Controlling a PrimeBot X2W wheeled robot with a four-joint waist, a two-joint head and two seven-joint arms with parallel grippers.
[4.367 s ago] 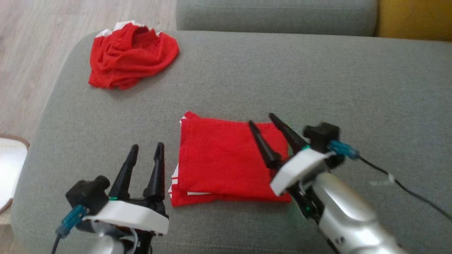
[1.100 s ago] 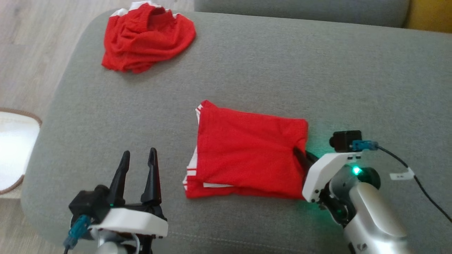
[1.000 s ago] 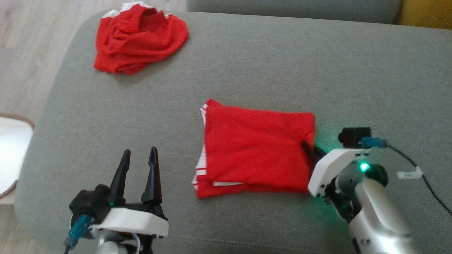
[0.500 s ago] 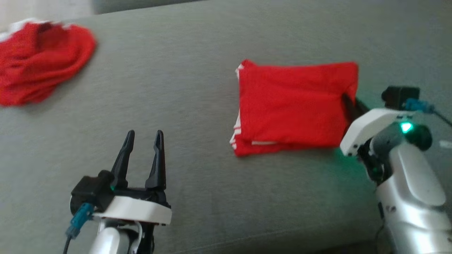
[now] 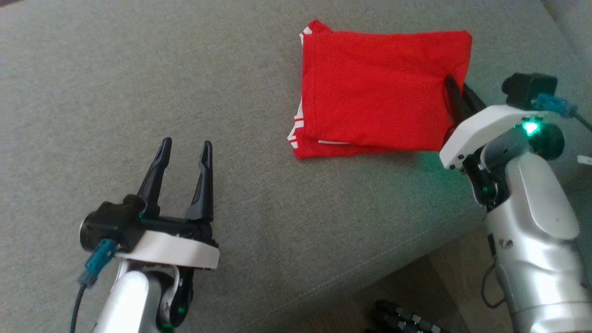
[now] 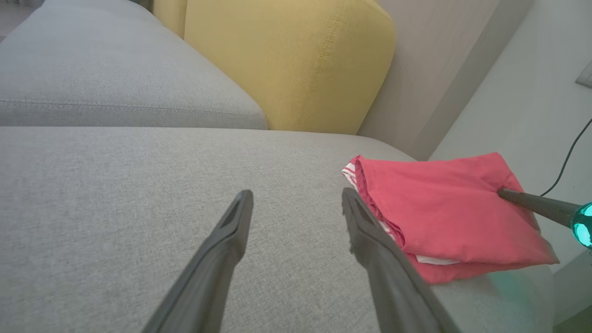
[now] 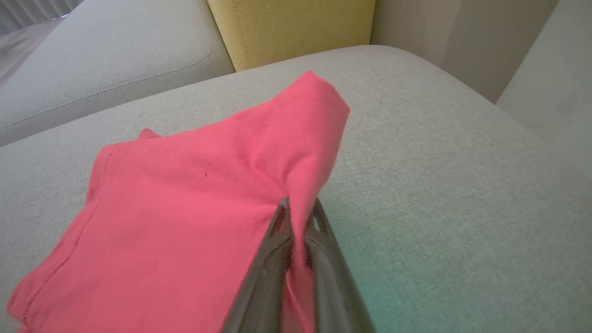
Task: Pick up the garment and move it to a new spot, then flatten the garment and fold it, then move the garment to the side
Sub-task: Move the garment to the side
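Red cloth garment [image 5: 374, 106], folded rectangular, lies on woven grey sofa [image 5: 138, 69].

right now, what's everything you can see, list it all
folded garment: one, red with white trim, lying on the seat cushion near its right end
seat cushion: one, grey, under the garment and both arms
back cushion: one, grey, behind the seat cushion
yellow cushion: one, yellow, beside the back cushion
floor: wood-toned strip, below the seat's front edge
left pincer: one, dark fingers, open over bare cushion, left of the garment
right pincer: one, dark fingers, shut on the garment's right edge
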